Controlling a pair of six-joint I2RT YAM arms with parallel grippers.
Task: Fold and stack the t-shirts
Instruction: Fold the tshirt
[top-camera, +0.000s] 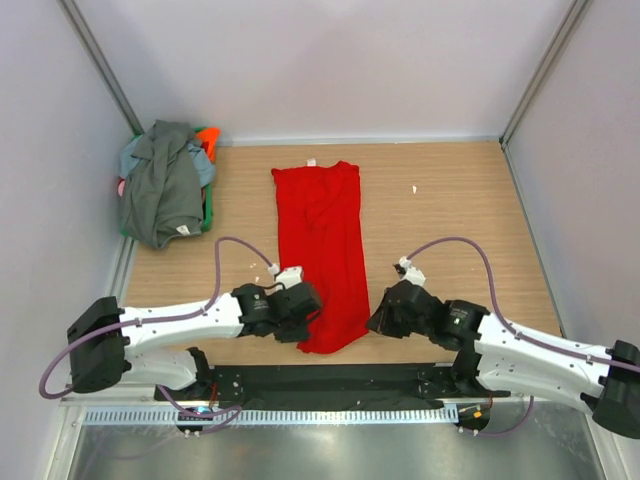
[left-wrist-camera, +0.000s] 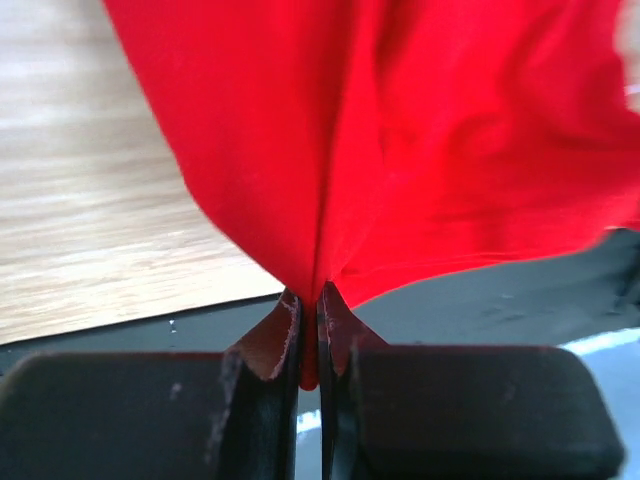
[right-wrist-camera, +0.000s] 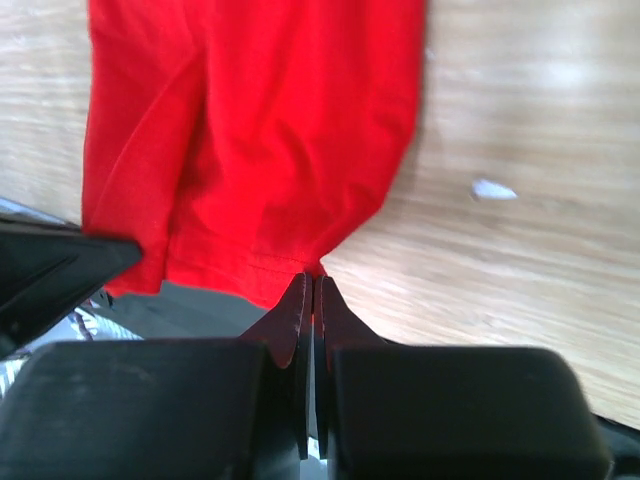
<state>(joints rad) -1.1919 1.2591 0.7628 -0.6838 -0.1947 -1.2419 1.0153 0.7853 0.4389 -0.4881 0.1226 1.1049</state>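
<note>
In the far left corner I see a pile of t-shirts (top-camera: 165, 180). A dark grey one (top-camera: 160, 195) lies on top. Bits of orange, light blue, green and pink cloth stick out around it. I cannot tell if the pile sits in a box.

My left arm (top-camera: 180, 322) lies low and reaches in from the near left. The left gripper (left-wrist-camera: 312, 312) is squeezed tight on the near left corner of the red t-shirt (top-camera: 320, 240), and the cloth fans out from its tips.

The red t-shirt lies in the middle of the wooden table (top-camera: 460, 230) as a long strip running from far to near.

My right arm (top-camera: 530, 352) reaches in low from the near right. The right gripper (right-wrist-camera: 311, 292) is pinched closed on the near right corner of the hem.

A small white scrap (top-camera: 414, 188) lies on the table right of the shirt, well apart from it.
</note>
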